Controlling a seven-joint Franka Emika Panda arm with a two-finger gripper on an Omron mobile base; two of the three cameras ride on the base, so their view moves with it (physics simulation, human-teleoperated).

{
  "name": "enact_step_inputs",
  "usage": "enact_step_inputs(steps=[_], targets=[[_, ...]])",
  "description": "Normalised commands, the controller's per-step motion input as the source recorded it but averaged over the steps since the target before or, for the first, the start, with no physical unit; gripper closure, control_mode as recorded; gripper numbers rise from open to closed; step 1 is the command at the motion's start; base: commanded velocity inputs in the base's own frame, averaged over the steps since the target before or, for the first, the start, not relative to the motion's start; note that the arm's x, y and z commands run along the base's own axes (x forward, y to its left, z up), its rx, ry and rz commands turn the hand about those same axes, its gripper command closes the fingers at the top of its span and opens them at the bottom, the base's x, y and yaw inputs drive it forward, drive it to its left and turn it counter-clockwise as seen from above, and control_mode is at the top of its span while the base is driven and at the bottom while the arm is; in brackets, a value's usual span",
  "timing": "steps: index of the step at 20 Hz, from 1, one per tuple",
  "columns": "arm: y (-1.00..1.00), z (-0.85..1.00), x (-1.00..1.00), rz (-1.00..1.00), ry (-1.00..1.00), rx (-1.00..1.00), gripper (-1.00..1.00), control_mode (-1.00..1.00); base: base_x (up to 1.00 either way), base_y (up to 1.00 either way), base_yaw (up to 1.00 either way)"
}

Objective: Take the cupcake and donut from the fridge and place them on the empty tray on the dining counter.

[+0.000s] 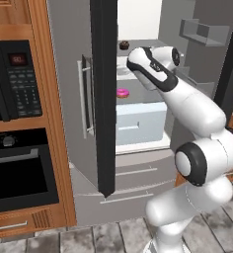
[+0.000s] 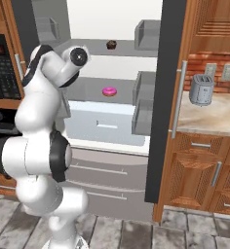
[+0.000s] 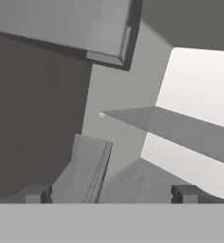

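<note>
My jaws stand wide apart and empty inside the fridge (image 2: 158, 146). I judge I'm pushing the left fridge door further open from its inner side, donut (image 2: 109, 91) mid-shelf, cupcake (image 2: 111, 44) above; next I must aim down at the donut.

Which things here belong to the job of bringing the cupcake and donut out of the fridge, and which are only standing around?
For the job:
- cupcake, on the upper shelf
- donut, on the shelf below
- fridge, doors open
- end effector, open, inside the fridge

Only standing around:
- toaster on the wall counter
- microwave
- oven
</note>
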Motion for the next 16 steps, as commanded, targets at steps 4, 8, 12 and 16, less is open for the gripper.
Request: enact_step_inputs(steps=[4,8,12,16], targets=[[0.79,-0.05,-0.07,0.12,-0.08,0.0,-1.0,-1.0,0.0,0.0,0.0],[1.0,-0.28,-0.58,0.16,-0.29,-0.03,-1.0,-1.0,0.0,0.0,0.0],[1.0,-0.3,-1.0,0.15,-0.3,-0.07,-1.0,-1.0,0.0,0.0,0.0],[1.0,-0.14,-0.94,0.11,-0.17,-0.04,-1.0,-1.0,0.0,0.0,0.0]])
